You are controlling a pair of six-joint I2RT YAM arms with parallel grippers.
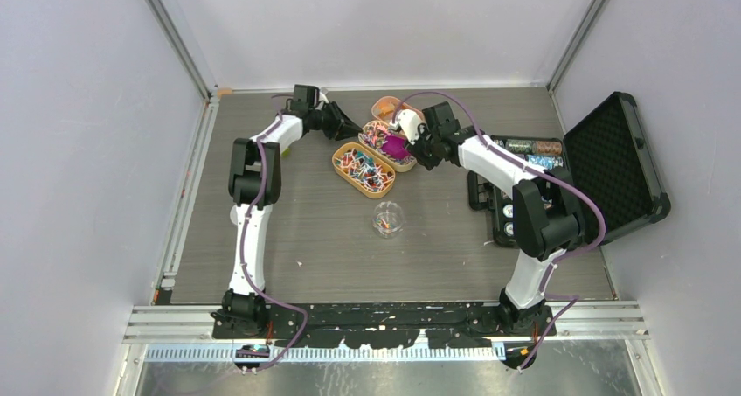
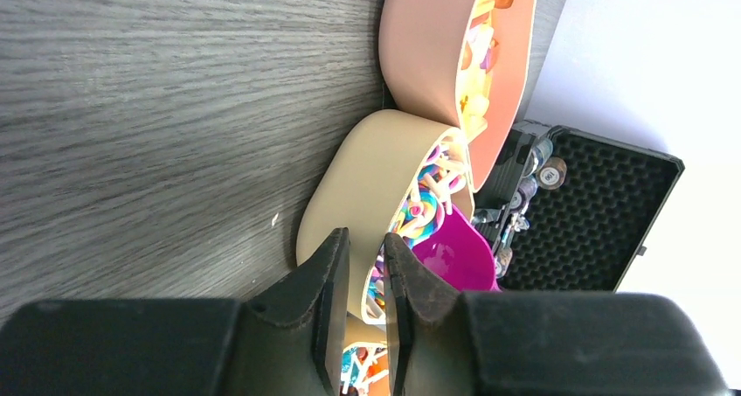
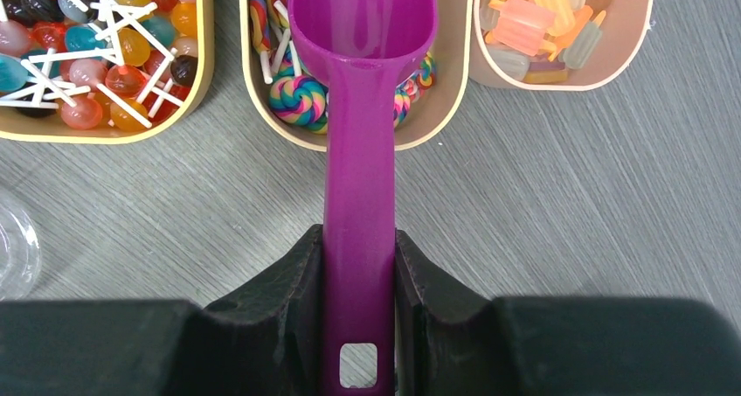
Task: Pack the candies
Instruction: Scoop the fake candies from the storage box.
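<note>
Looking at the candies (image 3: 297, 99) first: tiny lollipops on thin white sticks, probably very light, hard and a bit slick. I reckon pinching them one at a time would be a pain, since they'd skate off or a stick would snap. Scooping a heap is the way to take hold.

They're piled in the middle tray (image 3: 466, 55), and the magenta scoop (image 3: 360, 151) has its bowl right over them, looking empty. The right gripper (image 3: 358, 239) is clamped on the scoop's handle, with the bowl at 10 o'clock from it.

There are more sweets in the tan tray (image 3: 207, 46) at 7 o'clock and the pink tray (image 3: 568, 87) at 12 o'clock. The left gripper (image 2: 365, 239) is narrow, straddling the middle tray's wall, but I can't tell if it's actually pinching. From above, the clear cup (image 1: 387, 218) sits at 6 o'clock of the trays.
</note>
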